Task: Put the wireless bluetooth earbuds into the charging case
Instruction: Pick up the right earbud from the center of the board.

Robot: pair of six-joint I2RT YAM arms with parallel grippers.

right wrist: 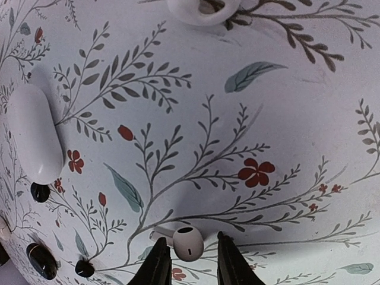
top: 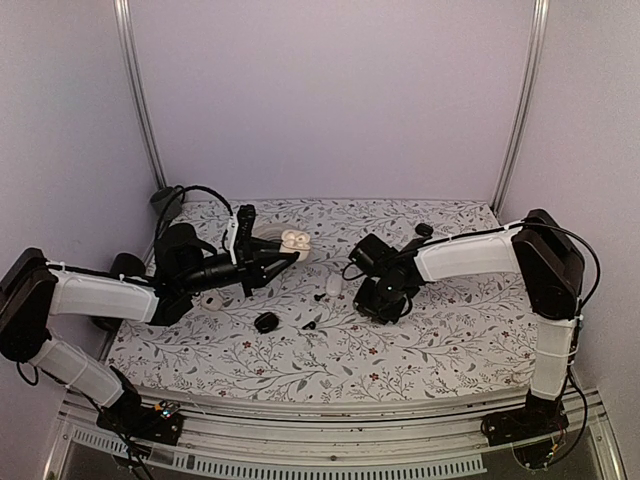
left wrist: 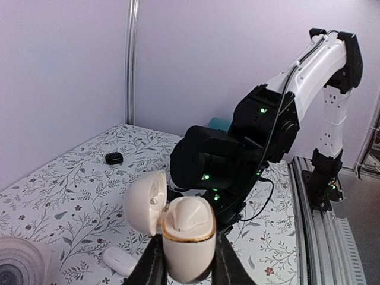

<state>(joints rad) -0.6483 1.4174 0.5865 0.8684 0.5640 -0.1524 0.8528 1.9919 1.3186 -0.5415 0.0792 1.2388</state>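
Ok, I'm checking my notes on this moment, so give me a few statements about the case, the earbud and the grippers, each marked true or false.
1. The lid of the case is open. True.
2. The left gripper grips the case. True.
3. The case lies on the table. False: it is held up above the table.
4. The right gripper has lifted an earbud. False: the earbud lies on the table between its open fingers.
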